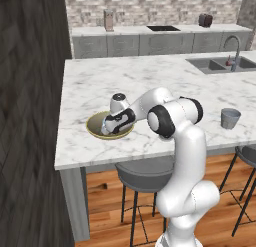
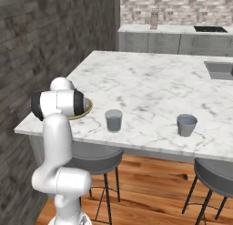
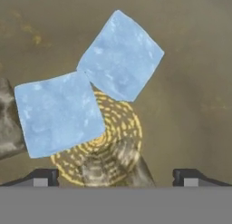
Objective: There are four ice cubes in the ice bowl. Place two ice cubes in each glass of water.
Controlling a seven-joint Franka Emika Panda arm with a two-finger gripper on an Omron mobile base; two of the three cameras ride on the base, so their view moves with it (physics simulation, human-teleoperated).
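Fingers (image 3: 45, 177) spread wide over 2 ice cubes (image 3: 59, 112) in the ice bowl (image 1: 93, 127).
Best to centre on 1 cube, then descend squarely before closing.

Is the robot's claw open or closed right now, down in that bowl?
Open. In the hand view the gripper has its fingertips far apart, holding nothing; two ice cubes lie in the bowl below.

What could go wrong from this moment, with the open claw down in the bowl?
1. In the hand view, two ice cubes touch at a corner; closing may catch both or squeeze one aside.
2. The open claw sits low in the ice bowl, so its fingertips may scrape or shove the bowl.
3. The glasses stand well away; a slippery cube might drop in transit.
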